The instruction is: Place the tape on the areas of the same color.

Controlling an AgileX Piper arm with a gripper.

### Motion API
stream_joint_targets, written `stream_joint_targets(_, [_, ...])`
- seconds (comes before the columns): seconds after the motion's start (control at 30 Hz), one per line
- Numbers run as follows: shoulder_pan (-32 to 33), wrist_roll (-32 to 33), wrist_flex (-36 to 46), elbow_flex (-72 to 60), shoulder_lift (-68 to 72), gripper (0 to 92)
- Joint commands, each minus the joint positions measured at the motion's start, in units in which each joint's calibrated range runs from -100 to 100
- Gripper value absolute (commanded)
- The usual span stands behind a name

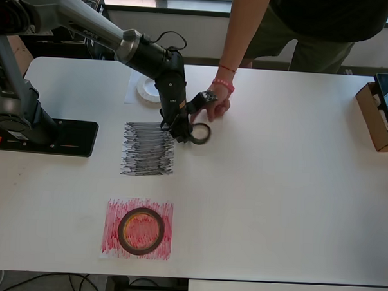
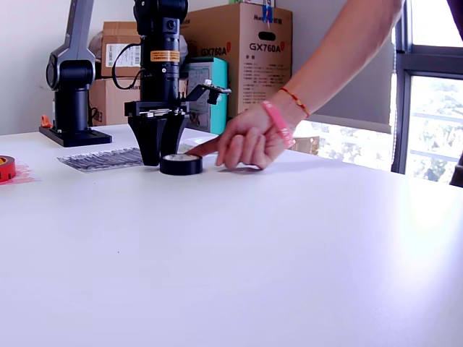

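Here, claw (image 2: 161, 153) beside black roll (image 2: 181, 164).

bright daylight enters from the window (image 2: 434, 87) at the exterior view's right, where the panes are overexposed and throw a pale glare across the white table (image 2: 304, 246). shadows are soft and short, seen beneath the person's hand (image 2: 246, 144) and the small black roll (image 2: 181, 164). both views are sharp, and the overhead view is evenly lit.

The small black roll (image 1: 200, 133) is laid flat just right of the black sheet (image 1: 147, 149) in the overhead view. The white ring (image 1: 147, 89) is seen above that sheet, the red-brown ring (image 1: 140, 231) below it.
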Motion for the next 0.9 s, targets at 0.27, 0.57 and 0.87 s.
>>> stream_joint_targets(0.27, [-0.3,0.1,0.6,-8.2,-7.8,59.7])
stream_joint_targets(0.57, [-3.9,0.2,0.6,-13.7,-11.4,59.7])
stream_joint_targets(0.87, [-6.7,1.4,0.6,-28.2,-5.0,59.7])
